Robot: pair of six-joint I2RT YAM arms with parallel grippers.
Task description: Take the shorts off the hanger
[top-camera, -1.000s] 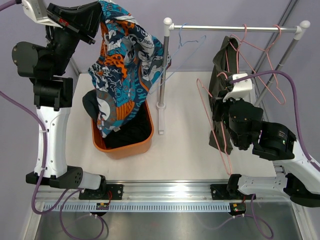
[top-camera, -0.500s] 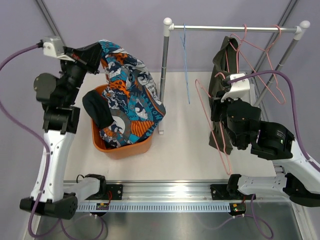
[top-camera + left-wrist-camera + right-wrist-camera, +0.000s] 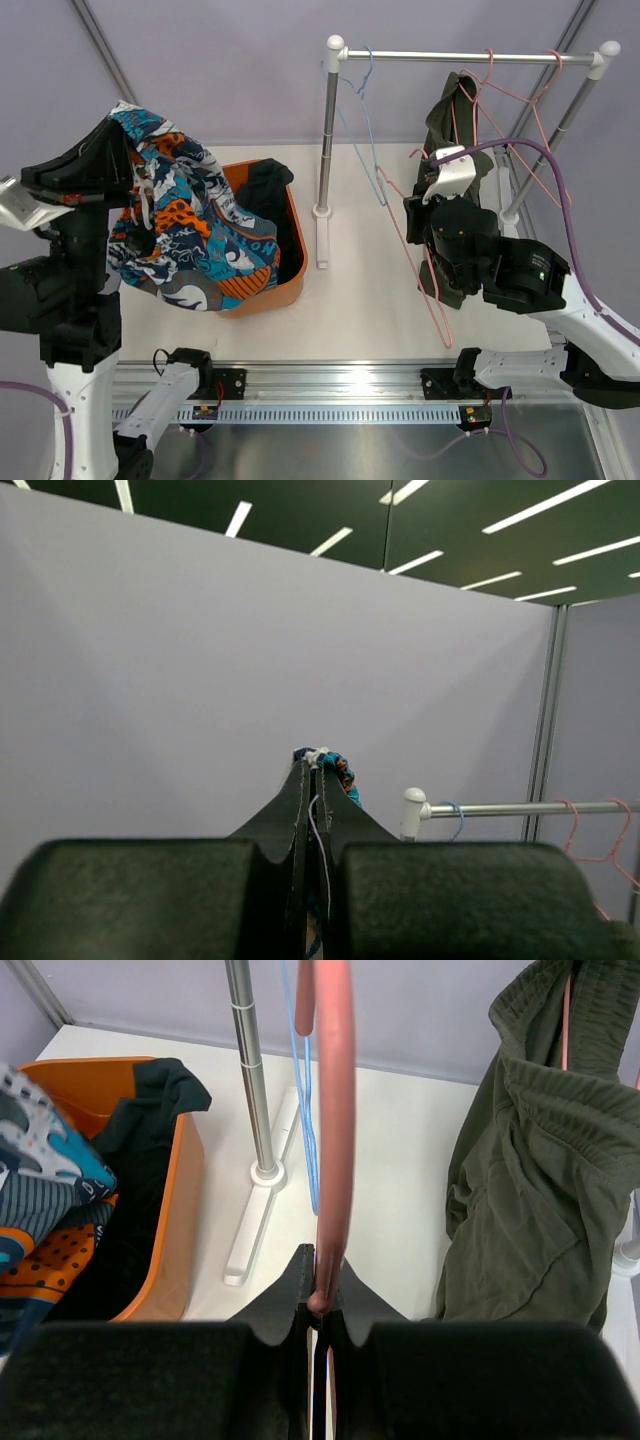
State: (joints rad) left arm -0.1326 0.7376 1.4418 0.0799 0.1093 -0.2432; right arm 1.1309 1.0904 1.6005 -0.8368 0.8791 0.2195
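Precariously clamping patterned shorts [image 3: 190,240] at frame left in closed left fingers [image 3: 298,815], pinching pink hanger [image 3: 335,1110] in right fingers [image 3: 298,1285]; likely to miss basket [image 3: 287,290] if released.

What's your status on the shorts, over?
Left gripper shut on blue-white-orange patterned fabric shorts, by orange plastic basket. Right gripper shut on pink wire hanger. Olive green fabric shorts hang under metal rail. Nothing blocking.
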